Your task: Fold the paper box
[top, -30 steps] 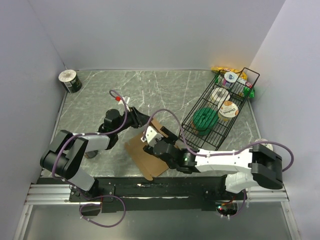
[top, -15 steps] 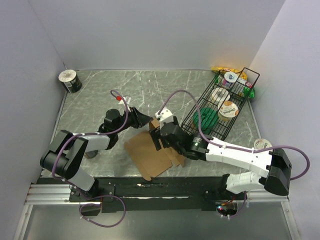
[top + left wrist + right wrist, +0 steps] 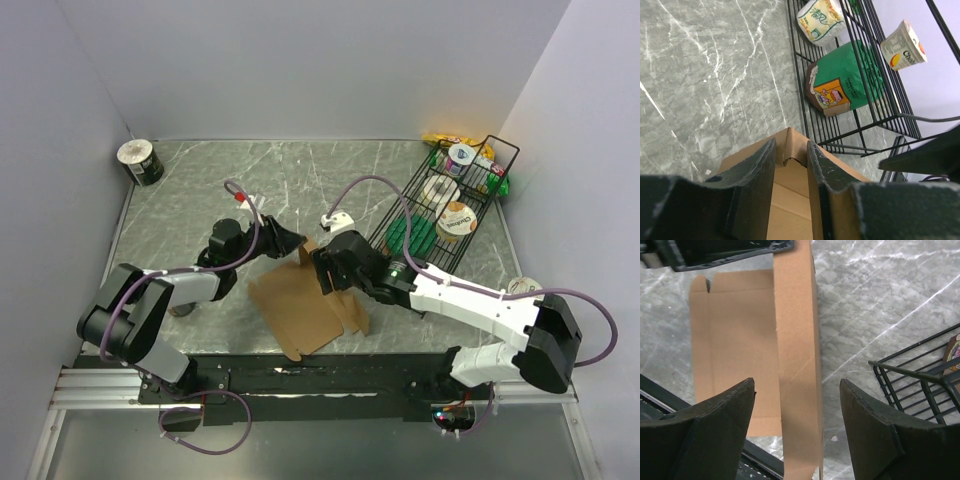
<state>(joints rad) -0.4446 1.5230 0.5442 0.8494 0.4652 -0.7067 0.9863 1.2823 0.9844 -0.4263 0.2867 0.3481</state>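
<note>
grey-green marble tabletop (image 3: 200, 190), closed in by pale walls (image 3: 300, 60) on three sides. the paper box (image 3: 300, 315) is seen as a brown die-cut sheet lying near the middle of the near edge, its nearest corner reaching the black rail (image 3: 250, 372) that borders the table. one long panel along its right side is raised from the sheet, and its far corner is lifted.

that lifted far corner is pinched by the left gripper (image 3: 296, 243); in the left wrist view the cardboard edge is clamped between the two dark fingers (image 3: 760, 165). the right gripper (image 3: 322, 277) is held above the raised panel with its jaws spread and touching nothing, the panel lying between them with room on either side.

a black wire basket (image 3: 440, 270) stands at the right, just beside the right arm; a strip of bare marble is left between it and the box. a green packet (image 3: 845, 82) lies at the basket's near end. open marble is left across the far half of the table, up to a dark roll (image 3: 140, 162) in the far left corner.

compared with one second earlier, the right arm has turned its gripper but hardly shifted it. the left gripper has not shifted.
</note>
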